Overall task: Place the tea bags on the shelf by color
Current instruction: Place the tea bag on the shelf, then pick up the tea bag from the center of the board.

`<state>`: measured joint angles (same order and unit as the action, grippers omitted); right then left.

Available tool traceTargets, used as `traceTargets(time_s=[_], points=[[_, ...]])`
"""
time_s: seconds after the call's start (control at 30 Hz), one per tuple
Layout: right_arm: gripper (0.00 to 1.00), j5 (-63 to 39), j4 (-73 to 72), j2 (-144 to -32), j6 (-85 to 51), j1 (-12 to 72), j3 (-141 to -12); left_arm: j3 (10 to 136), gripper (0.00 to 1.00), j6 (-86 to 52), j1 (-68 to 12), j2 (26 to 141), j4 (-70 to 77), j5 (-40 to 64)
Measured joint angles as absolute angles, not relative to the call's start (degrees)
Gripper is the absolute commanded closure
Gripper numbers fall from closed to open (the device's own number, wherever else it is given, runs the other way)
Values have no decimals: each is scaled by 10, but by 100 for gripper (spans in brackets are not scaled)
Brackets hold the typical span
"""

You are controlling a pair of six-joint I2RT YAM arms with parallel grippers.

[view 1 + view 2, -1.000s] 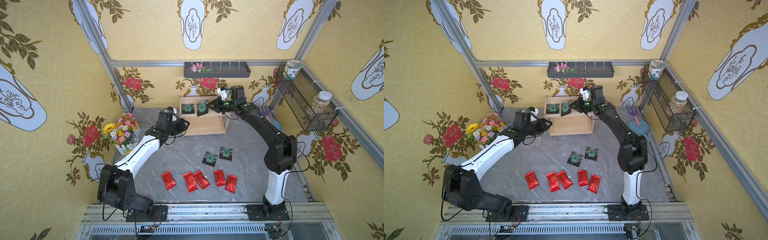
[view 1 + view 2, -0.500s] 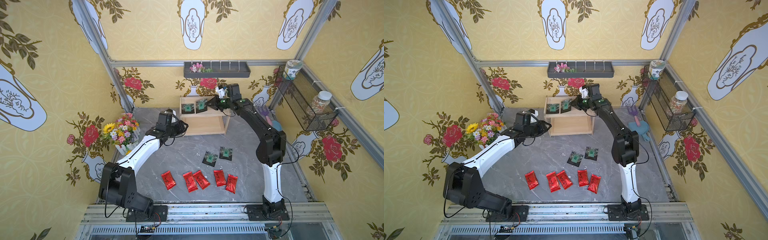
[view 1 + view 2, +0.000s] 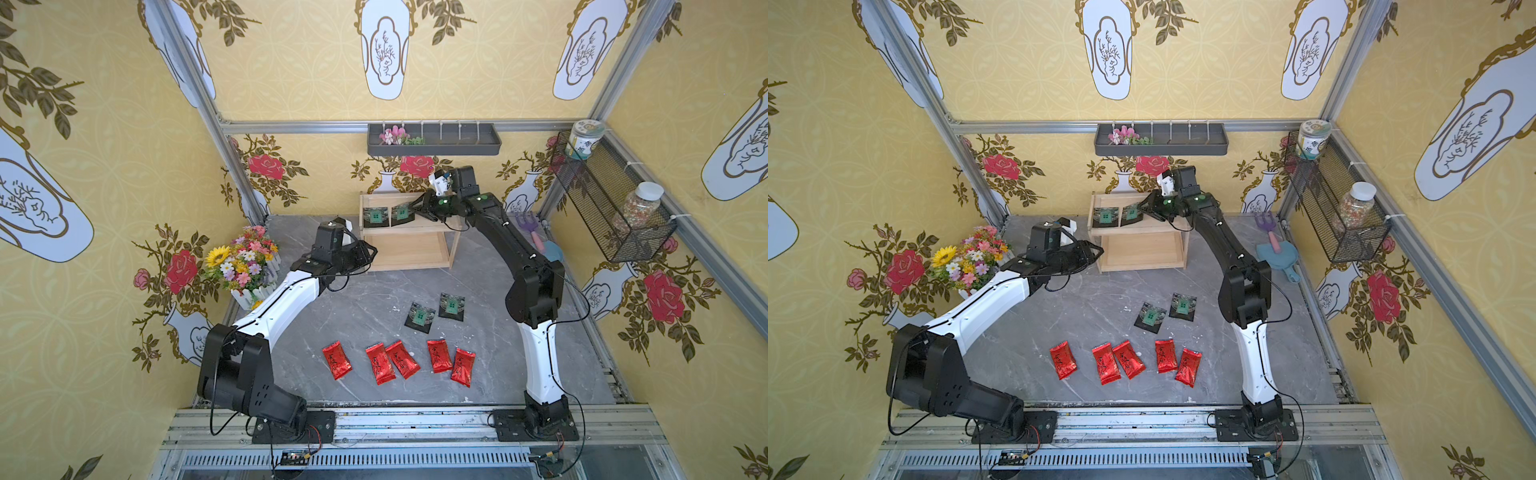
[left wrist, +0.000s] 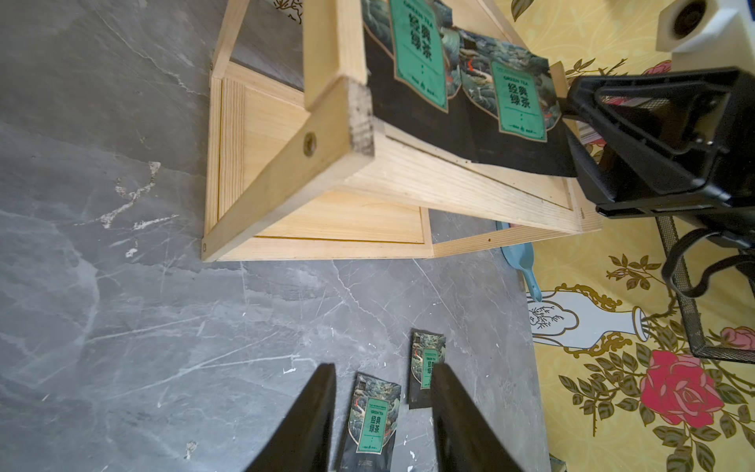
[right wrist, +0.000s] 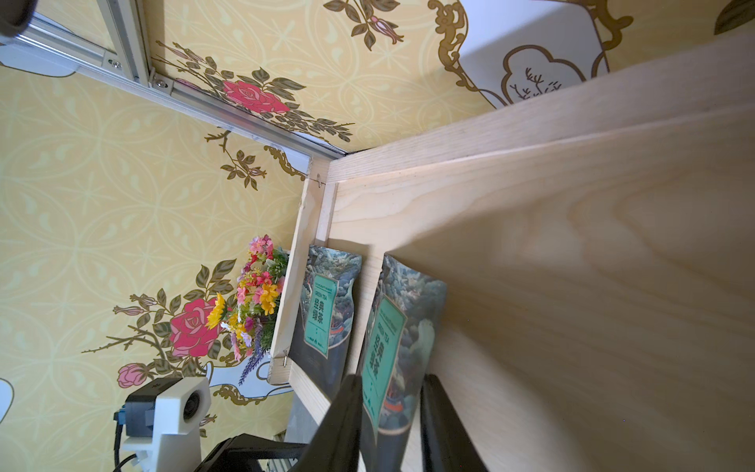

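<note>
Black sachet (image 4: 416,49) on shelf (image 4: 286,171) upper tier, green label "GREEN TEA" above "经典绿茶", second sachet (image 4: 519,98) beside it, same label, loose sachet (image 4: 371,421) on grey tabletop (image 4: 122,286), same wording, red packets (image 3: 336,360) near tabletop's front edge, black script, illegible.

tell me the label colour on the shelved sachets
Teal green label, clearest in the left wrist view.

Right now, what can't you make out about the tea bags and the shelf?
Sachet at the right gripper: lower edge, right wrist view, hidden behind the fingers; contact unclear.
Shelf, lower tier's back: both top views, covered by the upper tier.
Red packets: script too small to read in top views.
</note>
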<state>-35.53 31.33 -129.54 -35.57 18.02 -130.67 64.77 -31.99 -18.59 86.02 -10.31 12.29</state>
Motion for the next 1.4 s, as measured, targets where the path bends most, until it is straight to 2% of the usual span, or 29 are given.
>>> traceTargets(time_s=[0.6,1.07,1.17,1.4], points=[[68,-337,347,-1324,-340,187,-1342,633,56,-320,-183,860,-82,137],[52,-296,384,-1296,-306,190,-1358,609,56,-330,-183,851,-72,151],[51,-268,384,-1234,-282,203,-1308,585,56,-333,-189,840,-56,154],[50,-196,323,-1048,-242,248,-1025,541,54,-345,-240,851,-25,163]])
